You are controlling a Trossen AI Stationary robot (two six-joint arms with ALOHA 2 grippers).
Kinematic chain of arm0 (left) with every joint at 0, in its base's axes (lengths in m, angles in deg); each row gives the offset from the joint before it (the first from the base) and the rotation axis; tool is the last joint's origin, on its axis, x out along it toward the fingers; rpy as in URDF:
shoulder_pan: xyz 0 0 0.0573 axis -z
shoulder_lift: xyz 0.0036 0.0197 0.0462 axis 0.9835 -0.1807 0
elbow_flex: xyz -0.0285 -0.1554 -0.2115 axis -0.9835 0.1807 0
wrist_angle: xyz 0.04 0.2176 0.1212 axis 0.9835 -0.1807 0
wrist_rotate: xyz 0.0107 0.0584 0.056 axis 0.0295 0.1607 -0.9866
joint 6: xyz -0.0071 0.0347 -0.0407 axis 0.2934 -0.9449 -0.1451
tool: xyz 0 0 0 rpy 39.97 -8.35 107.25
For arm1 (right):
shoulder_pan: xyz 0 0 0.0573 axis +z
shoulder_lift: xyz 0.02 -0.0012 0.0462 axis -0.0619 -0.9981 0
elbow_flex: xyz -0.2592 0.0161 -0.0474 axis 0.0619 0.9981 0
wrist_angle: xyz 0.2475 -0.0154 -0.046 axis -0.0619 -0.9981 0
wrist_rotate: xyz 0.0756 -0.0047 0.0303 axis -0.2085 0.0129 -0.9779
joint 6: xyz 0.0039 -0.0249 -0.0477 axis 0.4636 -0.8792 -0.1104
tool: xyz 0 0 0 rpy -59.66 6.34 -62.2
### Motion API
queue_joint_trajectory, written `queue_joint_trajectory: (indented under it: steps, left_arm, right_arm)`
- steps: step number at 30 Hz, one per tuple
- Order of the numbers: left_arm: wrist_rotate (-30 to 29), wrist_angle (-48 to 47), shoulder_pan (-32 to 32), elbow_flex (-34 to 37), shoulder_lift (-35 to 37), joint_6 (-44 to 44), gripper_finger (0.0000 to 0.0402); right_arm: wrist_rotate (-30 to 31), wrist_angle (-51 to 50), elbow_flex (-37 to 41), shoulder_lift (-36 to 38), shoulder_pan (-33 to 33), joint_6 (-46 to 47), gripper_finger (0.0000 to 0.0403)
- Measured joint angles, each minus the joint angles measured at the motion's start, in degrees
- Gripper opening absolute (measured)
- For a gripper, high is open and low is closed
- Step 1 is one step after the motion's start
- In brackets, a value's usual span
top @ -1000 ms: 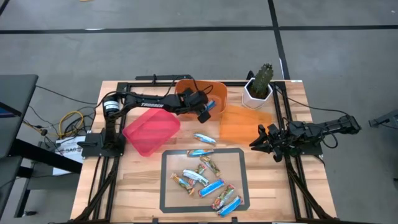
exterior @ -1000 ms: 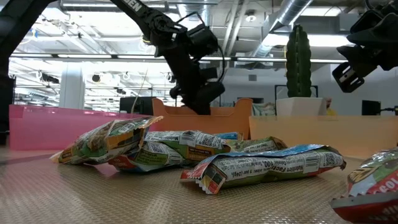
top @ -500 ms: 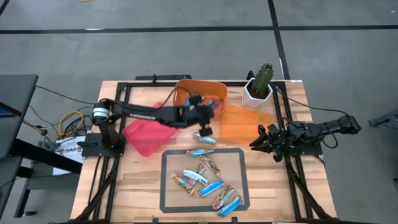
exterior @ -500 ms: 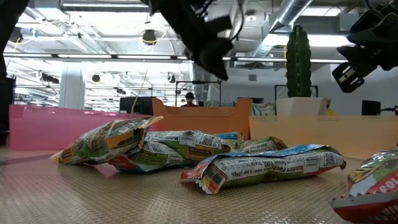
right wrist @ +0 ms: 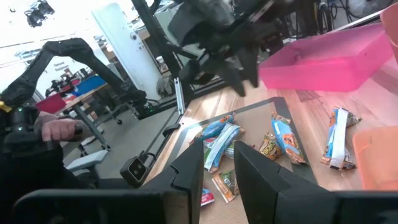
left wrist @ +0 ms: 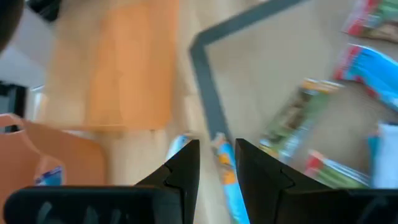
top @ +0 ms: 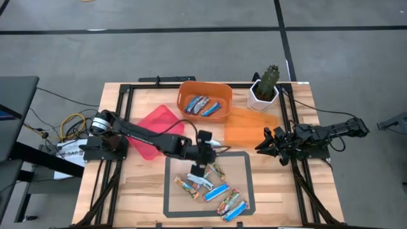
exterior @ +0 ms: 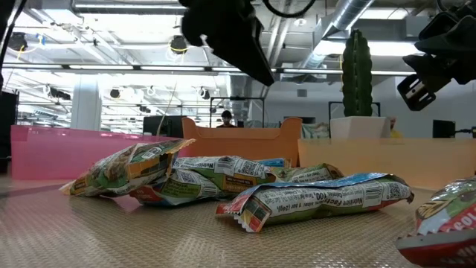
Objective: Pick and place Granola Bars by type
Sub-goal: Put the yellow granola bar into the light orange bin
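Wooden table (top: 146,181) carries a dark-bordered mat (top: 248,184) with a loose pile of Granola Bars (top: 213,187) on it. One second ago the left gripper (top: 205,152) hung at the orange bin (top: 184,97); half a second ago it was between bin and mat; now it sits over the mat's far edge, above a blue-and-white bar (left wrist: 225,177). Its fingers (left wrist: 186,165) stand slightly apart with nothing between them. Several bars (top: 205,106) lie in the orange bin, now uncovered. Pink bin (top: 152,124) and light-orange bin (top: 248,127) unchanged. Right gripper (top: 262,145) unmoved at the table's right edge, fingers (right wrist: 189,165) a little apart, empty.
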Motion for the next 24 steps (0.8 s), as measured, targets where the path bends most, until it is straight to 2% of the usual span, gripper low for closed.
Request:
queue_joint_trajectory:
  steps: [4,13,24]
  left_arm:
    - [-0.01,-2.7,1.59,0.0,0.0,1.38,0.0096]
    - [0.41,-6.38,2.44,0.02,-2.35,12.16,0.0102]
    - [2.92,-7.78,1.67,0.07,-5.49,17.28,0.0176]
  right_arm:
    - [-0.01,0.02,-0.01,0.0,-0.02,-0.02,0.0082]
    - [0.01,0.1,0.0,0.01,-0.01,-0.01,0.0082]
    - [0.01,0.17,0.01,0.04,0.0,-0.02,0.0082]
